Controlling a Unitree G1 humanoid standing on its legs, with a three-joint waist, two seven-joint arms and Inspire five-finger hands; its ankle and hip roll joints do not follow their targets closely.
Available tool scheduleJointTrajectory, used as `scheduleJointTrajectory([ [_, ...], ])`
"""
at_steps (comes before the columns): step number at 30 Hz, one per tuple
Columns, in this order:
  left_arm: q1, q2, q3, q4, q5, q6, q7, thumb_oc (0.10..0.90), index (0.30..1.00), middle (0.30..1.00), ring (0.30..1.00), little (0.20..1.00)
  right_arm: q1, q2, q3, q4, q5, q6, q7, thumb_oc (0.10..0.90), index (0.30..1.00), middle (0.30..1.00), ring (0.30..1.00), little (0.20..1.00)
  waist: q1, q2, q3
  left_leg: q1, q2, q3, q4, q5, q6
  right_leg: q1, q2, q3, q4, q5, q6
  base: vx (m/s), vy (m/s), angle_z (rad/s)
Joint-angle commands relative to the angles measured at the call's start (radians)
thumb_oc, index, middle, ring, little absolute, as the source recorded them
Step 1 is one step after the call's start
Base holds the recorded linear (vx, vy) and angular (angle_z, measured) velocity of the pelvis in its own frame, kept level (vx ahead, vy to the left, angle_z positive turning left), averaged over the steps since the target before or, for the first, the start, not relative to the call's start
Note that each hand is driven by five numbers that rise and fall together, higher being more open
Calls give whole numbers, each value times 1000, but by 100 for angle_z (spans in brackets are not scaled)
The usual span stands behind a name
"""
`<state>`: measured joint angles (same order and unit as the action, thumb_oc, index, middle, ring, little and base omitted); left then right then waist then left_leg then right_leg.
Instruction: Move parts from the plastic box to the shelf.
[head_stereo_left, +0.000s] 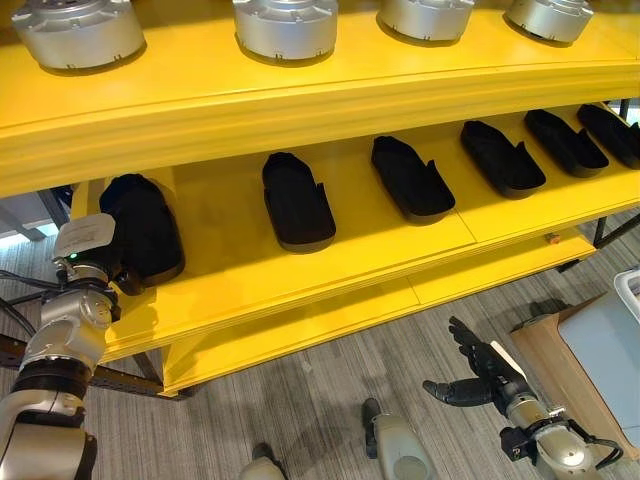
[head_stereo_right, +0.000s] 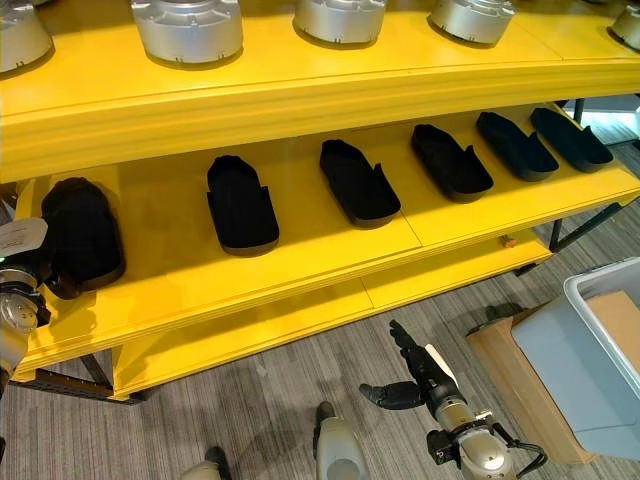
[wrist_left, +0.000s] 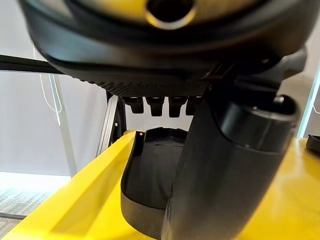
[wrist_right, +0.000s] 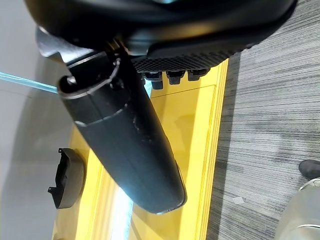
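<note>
Yellow shelf (head_stereo_left: 300, 290), black part (head_stereo_left: 150, 230) beside edge

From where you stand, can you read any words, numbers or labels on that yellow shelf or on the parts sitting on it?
None can be read.
Yellow shelf: bare paint, no label or sign.
Black plastic shell parts: plain, no marking.
Round silver metal parts on the upper board: no lettering to make out.
Grey plastic box: no print on the wall that shows.
Left hand at the leftmost shell and open right hand over the floor: no lettering.
</note>
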<state>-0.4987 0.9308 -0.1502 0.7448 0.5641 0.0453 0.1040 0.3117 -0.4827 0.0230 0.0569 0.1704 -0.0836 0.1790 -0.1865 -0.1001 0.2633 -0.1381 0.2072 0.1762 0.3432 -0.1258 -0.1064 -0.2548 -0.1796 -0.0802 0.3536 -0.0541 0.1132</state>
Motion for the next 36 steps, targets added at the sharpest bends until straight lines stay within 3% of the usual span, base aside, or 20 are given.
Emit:
scheduleJointTrajectory([
  [1,-80,167,57,-35,39,3,75,900,1000,1000,1000,1000,-4,-49,-57,-51,50,-82,-2,900,1000,1000,1000,1000,8,-9,-81,-130,27,-55,119,-26,17,127,-42,5,-140,6,55,0,0,0],
  [9,-113,208,-6,78,39,-14,69,900,1000,1000,1000,1000,-6,-54,-44,-45,60,-92,1,900,1000,1000,1000,1000,6,-3,-77,-139,27,-59,126,-23,17,123,-42,3,-135,9,56,0,0,0],
  [25,-124,198,-3,8,-16,-44,96,900,1000,1000,1000,1000,-10,-54,-40,-36,71,-105,-6,900,1000,1000,1000,1000,9,-3,-77,-136,23,-62,121,-18,16,126,-46,-1,-132,7,55,0,0,1],
  [36,59,165,178,-182,-130,-105,98,900,1000,1000,1000,1000,-11,-32,-65,-37,74,-120,-10,900,1000,1000,1000,1000,27,9,-81,-102,19,-66,89,-12,14,162,-49,-15,-144,-2,52,1,-1,0],
])
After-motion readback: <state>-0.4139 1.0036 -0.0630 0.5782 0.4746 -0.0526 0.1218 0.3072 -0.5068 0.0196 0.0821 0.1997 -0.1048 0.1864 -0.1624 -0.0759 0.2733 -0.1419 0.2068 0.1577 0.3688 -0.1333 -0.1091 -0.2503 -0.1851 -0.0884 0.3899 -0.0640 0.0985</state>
